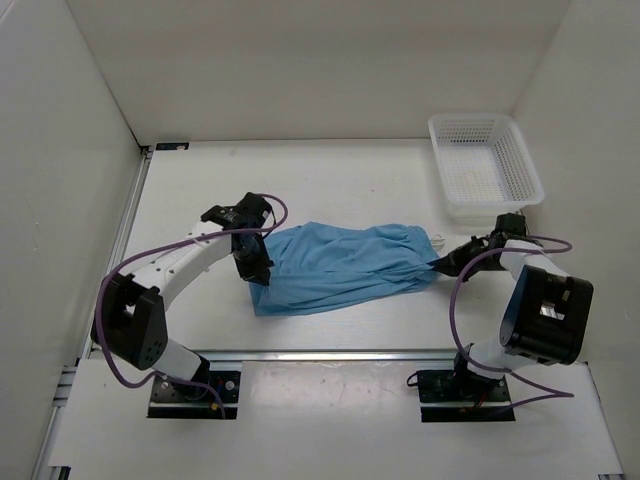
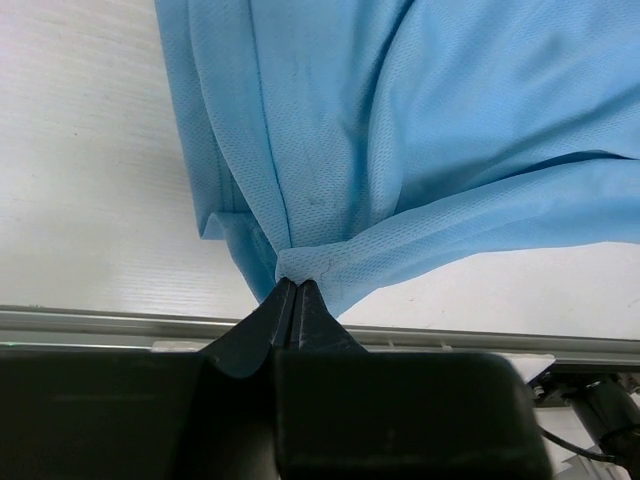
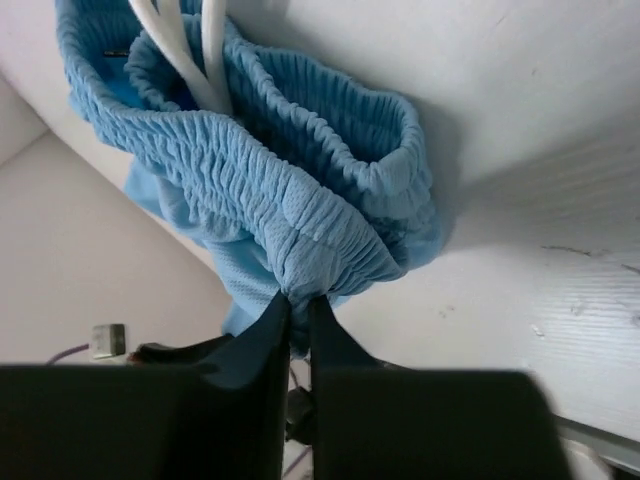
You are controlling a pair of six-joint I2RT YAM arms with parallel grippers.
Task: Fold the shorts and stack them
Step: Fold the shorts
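The light blue shorts (image 1: 340, 265) lie stretched across the middle of the table, leg hems to the left and gathered waistband to the right. My left gripper (image 1: 259, 276) is shut on the shorts' left hem edge (image 2: 300, 262), the fabric pinched between closed tips. My right gripper (image 1: 438, 266) is shut on the bunched elastic waistband (image 3: 300, 270) at the right end. The white drawstring (image 3: 205, 50) hangs from the waistband in the right wrist view.
A white mesh basket (image 1: 485, 165) stands at the back right, just beyond my right arm. White walls close the table's back and sides. A metal rail (image 1: 330, 355) runs along the near edge in front of the shorts.
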